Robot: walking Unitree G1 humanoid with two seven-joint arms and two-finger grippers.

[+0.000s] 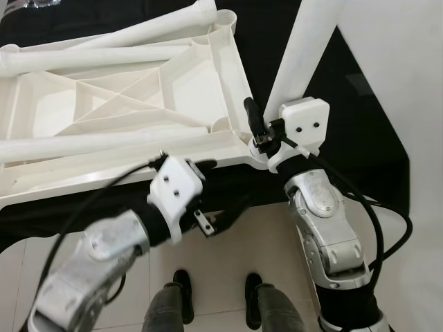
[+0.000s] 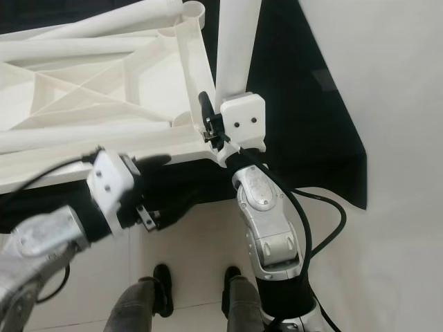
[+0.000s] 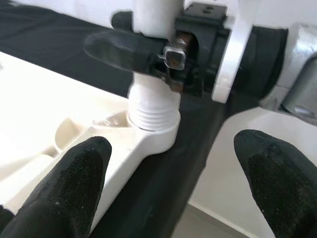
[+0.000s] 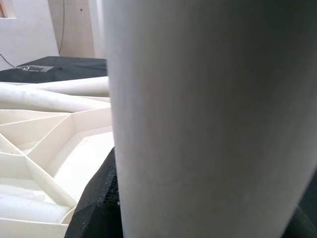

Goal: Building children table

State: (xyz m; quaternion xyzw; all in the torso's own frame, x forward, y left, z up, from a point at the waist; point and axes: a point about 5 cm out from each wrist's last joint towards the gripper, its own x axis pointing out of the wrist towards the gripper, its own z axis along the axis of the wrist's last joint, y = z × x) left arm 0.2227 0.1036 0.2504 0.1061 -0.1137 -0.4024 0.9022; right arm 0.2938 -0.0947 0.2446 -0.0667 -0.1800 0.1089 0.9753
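Note:
The white plastic table top [image 1: 228,62] lies upside down on a black surface [image 1: 360,145]. One white leg [image 1: 304,48] stands upright in the near right corner socket [image 3: 153,136], its threaded end [image 3: 153,111] at the socket's mouth. My right gripper [image 1: 259,131] is shut on this leg just above the socket; a black finger pad [image 4: 99,198] presses against it. My left gripper [image 1: 206,187] is open at the table top's near edge, its fingers [image 3: 74,183] pointing toward that corner without touching it.
Three loose white legs [image 1: 90,59] lie across the ribbed underside of the table top. A white wall [image 1: 401,69] rises on the right. The black surface ends just before me; below is light tiled floor [image 1: 228,242] with two black feet [image 1: 183,290].

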